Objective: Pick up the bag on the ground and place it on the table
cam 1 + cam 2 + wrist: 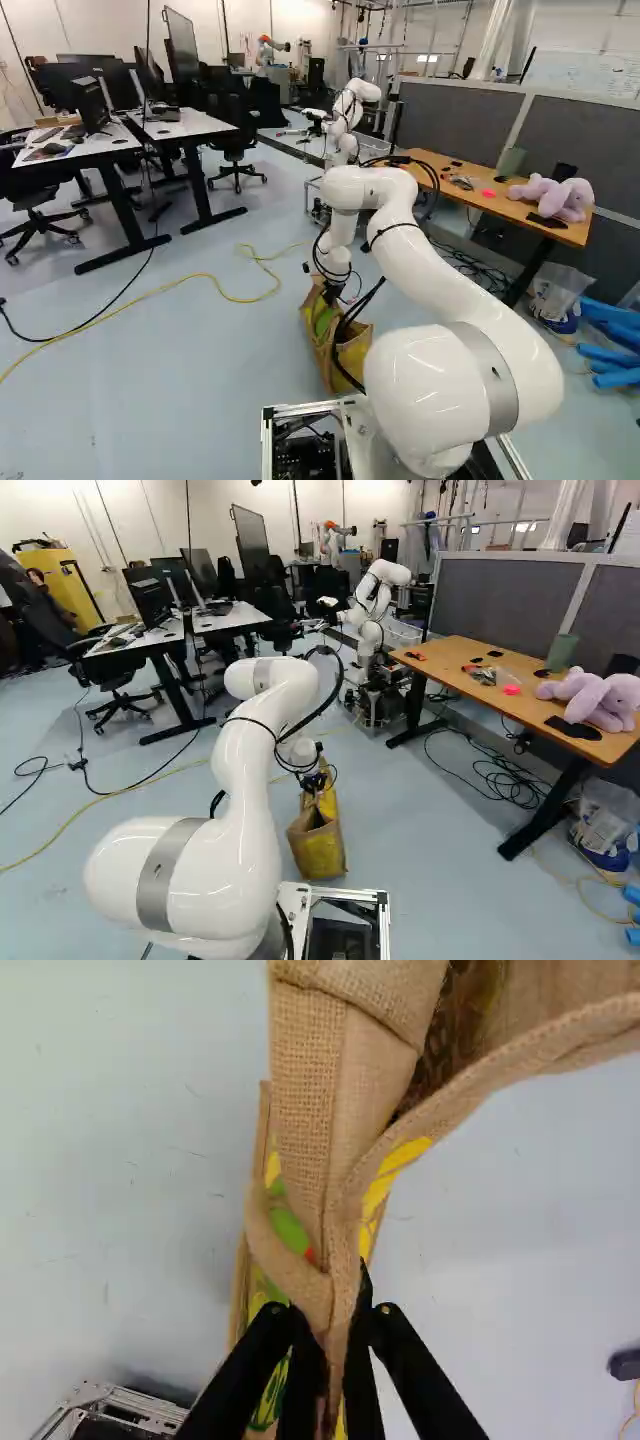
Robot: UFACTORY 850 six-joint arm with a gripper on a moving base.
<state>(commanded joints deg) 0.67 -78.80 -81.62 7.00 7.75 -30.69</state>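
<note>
The tool (332, 1328) grips the top edge of the bag (319, 851) — it could slip under load, or a low lift snag the tabletop (460, 664) edge.

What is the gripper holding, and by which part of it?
The gripper holds the burlap bag by its top edge, pinched between the two fingers.

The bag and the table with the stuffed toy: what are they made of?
The bag looks like matte burlap or jute, from its coarse tan weave. The table has a smooth top, seemingly wood, perhaps laminate, from its even orange-brown surface.
</note>
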